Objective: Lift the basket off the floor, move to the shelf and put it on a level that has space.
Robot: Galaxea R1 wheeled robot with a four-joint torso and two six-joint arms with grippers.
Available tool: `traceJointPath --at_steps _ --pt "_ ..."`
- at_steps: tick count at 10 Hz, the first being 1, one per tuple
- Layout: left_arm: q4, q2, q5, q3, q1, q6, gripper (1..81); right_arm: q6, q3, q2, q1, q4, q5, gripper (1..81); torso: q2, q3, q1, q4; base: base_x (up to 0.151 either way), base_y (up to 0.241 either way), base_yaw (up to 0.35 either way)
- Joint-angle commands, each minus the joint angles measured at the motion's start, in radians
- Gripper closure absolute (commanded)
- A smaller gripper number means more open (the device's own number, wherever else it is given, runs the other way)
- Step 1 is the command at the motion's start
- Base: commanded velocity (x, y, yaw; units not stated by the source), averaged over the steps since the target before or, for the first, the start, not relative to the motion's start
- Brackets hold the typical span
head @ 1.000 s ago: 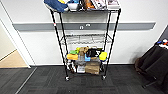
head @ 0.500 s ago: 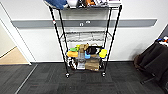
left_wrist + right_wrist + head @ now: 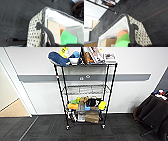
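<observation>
Above dark floor [image 3: 16,16], basket [image 3: 33,36] faces shelf [image 3: 85,92]; both hands grip its handles.

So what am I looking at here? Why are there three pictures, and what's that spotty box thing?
These come from a robot on wheels with two arms. One camera sits high on it and looks ahead: there you see a tall black wire shelf against the wall, standing on dark carpet. Its top is crowded with toys and books, its lower levels hold more things, and the second level looks bare. The other two cameras sit on the robot's wrists, one on each arm. Both look down at the same woven basket with a white lining and dark handles. Inside it are a cardboard piece and something green. The basket appears to hang above the carpet.
</observation>
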Motion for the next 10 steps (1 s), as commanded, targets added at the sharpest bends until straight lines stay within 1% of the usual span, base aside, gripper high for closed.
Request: traceJointPath --at_steps 1,2,3,4,5,7,10 --pt "-0.01 -0.038 0.042 0.027 -0.091 0.007 81.1 0.009 0.028 -0.031 0.095 -0.01 -0.006 81.1 0.096 0.094 -0.062 0.0 0.0 0.0 0.0" --pt "-0.002 -0.043 0.041 0.027 -0.083 0.007 81.1 0.009 0.026 -0.031 0.094 -0.011 -0.006 81.1 0.129 0.126 -0.083 0.0 0.0 0.0 0.0" --pt "-0.002 -0.047 0.034 0.034 -0.082 0.007 81.1 0.009 0.026 -0.031 0.091 -0.013 -0.006 81.1 0.161 0.136 -0.105 0.0 0.0 0.0 0.0" --pt "-0.002 -0.056 0.03 0.062 -0.082 0.007 81.1 0.008 0.029 -0.031 0.088 -0.013 -0.006 81.1 0.196 0.096 -0.128 0.0 0.0 0.0 0.0" --pt "-0.002 -0.067 0.028 0.093 -0.086 0.006 81.1 0.006 0.029 -0.03 0.083 -0.019 -0.006 81.1 0.218 0.111 -0.144 0.0 0.0 0.0 0.0" --pt "-0.002 -0.084 0.031 0.143 -0.099 0.006 81.1 0.008 0.025 -0.025 0.069 -0.019 -0.004 81.1 0.275 0.124 -0.18 0.0 0.0 0.0 0.0" --pt "-0.003 -0.076 0.044 0.162 -0.111 0.004 81.1 0.008 0.011 -0.007 0.061 -0.019 -0.005 81.1 0.377 0.124 -0.247 0.0 0.0 0.0 0.0"
